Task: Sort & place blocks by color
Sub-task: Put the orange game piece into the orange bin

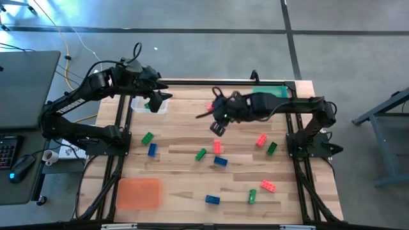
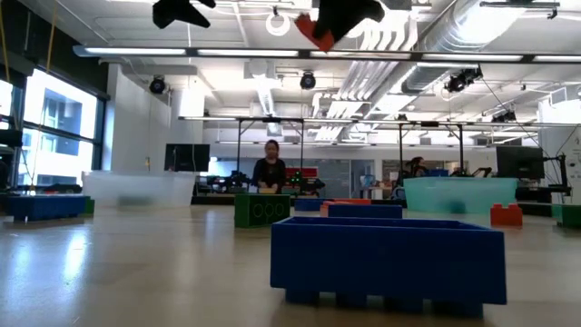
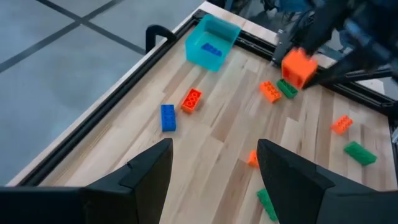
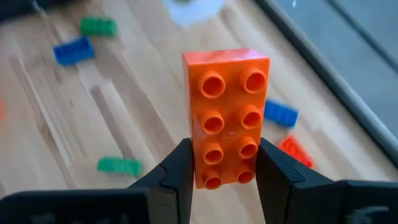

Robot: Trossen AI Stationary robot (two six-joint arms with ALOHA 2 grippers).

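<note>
My right hand (image 4: 224, 177) grips a red-orange brick (image 4: 227, 115) upright, lifted mid-frame above the counter (image 1: 185, 144) for carrying to its colour tray; my left hand (image 3: 214, 177) waits open.

A: Which ground around the orange tray (image 1: 139, 192) is left unobstructed?

B: Bare wood is seen beside it toward the blue block (image 1: 212, 199). Farther on, passage is narrowed by scattered blocks (image 1: 216, 147).

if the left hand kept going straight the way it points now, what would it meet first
Probably bare tabletop. In the left wrist view the open left hand points across the wood, with a red block just beside that line and nothing between the fingers. Depth is unclear, so that block could come first.
</note>
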